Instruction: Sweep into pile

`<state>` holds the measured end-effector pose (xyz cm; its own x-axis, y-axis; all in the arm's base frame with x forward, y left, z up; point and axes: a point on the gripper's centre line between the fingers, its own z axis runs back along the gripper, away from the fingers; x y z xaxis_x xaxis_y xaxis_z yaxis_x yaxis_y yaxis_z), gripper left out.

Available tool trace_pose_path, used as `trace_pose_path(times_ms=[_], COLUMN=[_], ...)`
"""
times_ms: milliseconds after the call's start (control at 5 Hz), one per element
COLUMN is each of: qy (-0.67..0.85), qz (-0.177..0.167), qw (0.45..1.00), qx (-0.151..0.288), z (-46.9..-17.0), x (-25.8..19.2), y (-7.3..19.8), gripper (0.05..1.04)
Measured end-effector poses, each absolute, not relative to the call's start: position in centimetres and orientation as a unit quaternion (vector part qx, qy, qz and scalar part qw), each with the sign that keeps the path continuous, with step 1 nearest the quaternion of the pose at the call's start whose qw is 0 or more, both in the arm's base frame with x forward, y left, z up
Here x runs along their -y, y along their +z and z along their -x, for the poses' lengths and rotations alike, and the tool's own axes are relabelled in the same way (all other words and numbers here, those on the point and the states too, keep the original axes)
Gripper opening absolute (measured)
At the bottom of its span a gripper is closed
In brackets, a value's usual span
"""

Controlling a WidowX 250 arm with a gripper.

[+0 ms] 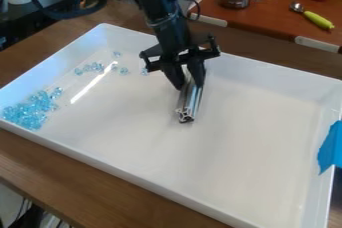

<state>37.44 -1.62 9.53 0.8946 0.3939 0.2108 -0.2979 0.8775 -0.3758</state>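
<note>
Pincer (pixel 190 85) partly hiding bar (pixel 190 104), tray (pixel 247 157) cropped

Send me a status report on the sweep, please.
Claw clamped on metal bar. Blue beads mostly heaped in tray corner, some strays apart. Tray wall close beside heap.

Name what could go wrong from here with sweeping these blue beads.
Stray beads lie apart from the main cluster, so a sweep might miss some. The gripper holds a narrow metal bar, so beads could slip past its ends. The cluster lies near the tray's wall, which the bar might bump.
</note>
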Motion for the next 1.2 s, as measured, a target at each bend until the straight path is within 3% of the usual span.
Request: trace_pose_path(times_ms=[600,1200], qy=[0.298,0.53], qz=[0.16,0.136], qw=[0.925,0.808], qx=[0.174,0.217], z=[-37.7,-39.0], x=[-6.1,-10.9], y=[9.6,9.8], gripper=[0.361,0.361])
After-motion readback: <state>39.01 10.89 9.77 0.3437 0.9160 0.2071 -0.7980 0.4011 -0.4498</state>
